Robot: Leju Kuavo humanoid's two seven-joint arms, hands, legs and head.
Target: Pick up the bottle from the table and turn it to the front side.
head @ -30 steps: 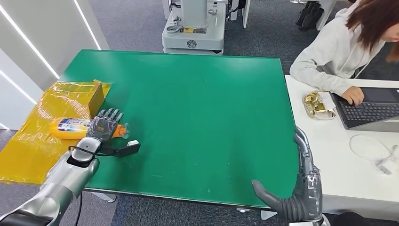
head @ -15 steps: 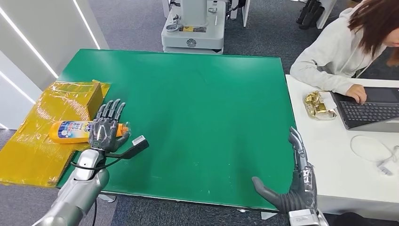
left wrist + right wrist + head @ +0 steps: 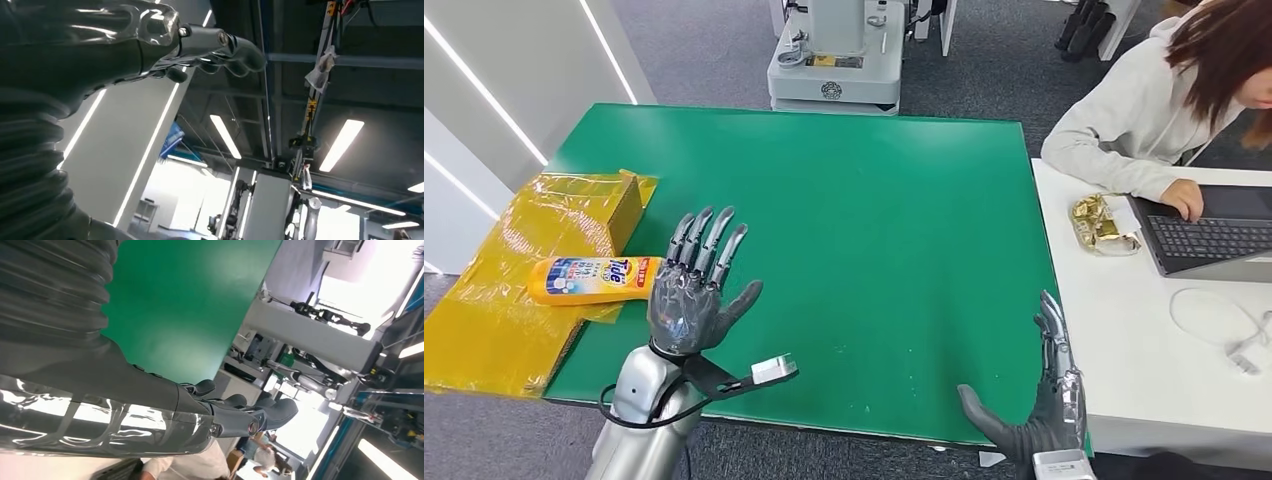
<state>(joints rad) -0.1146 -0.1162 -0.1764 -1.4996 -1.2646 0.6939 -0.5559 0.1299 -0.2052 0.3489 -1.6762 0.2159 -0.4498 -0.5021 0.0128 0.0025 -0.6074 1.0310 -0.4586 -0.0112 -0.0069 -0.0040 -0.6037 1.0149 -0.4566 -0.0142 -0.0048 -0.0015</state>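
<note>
Bottle (image 3: 592,279) lies on its side at the left edge of the green bench (image 3: 854,220), resting on yellow plastic sheeting (image 3: 494,300) beside a wrapped box (image 3: 584,205); we note the left robot hand (image 3: 692,295) raised just beside it, fingers spread, holding nothing; we find the right robot hand (image 3: 1042,405) at the bench's near right corner, fingers apart and empty; a person (image 3: 1164,100) types on a laptop (image 3: 1209,230).

Green table (image 3: 844,200), yellow plastic sheet (image 3: 484,320) over its corner
</note>
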